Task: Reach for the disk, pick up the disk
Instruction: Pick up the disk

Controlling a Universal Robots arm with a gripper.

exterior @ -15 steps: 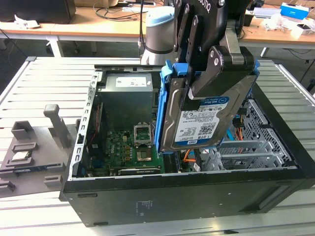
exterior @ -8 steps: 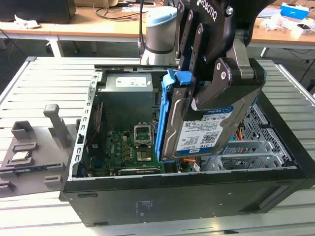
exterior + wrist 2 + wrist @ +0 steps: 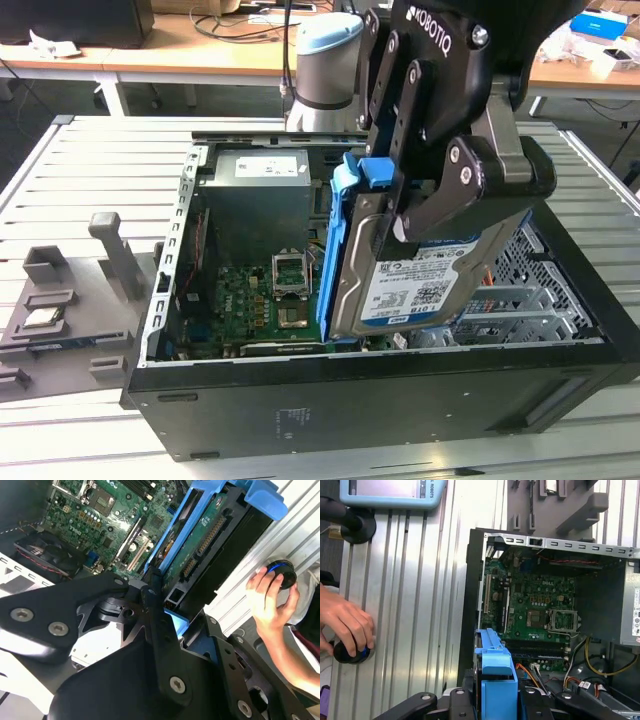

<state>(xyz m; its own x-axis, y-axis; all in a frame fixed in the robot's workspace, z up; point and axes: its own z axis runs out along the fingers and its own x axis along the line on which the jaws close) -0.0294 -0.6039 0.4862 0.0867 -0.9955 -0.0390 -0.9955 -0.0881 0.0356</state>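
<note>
Disk [image 3: 400, 280], centre right of the exterior view, stands on edge above the open computer case [image 3: 300, 410], pinched by the gripper [image 3: 415, 215] closed on it. Behind lies the motherboard [image 3: 250, 300]. A steady, vertical lift seems wise, sparing nearby cables.

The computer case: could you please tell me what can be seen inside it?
Inside the computer case are a green motherboard and a grey power supply; the disk is above the case, gripped by the claw. The disk hides what lies beneath it.
</note>
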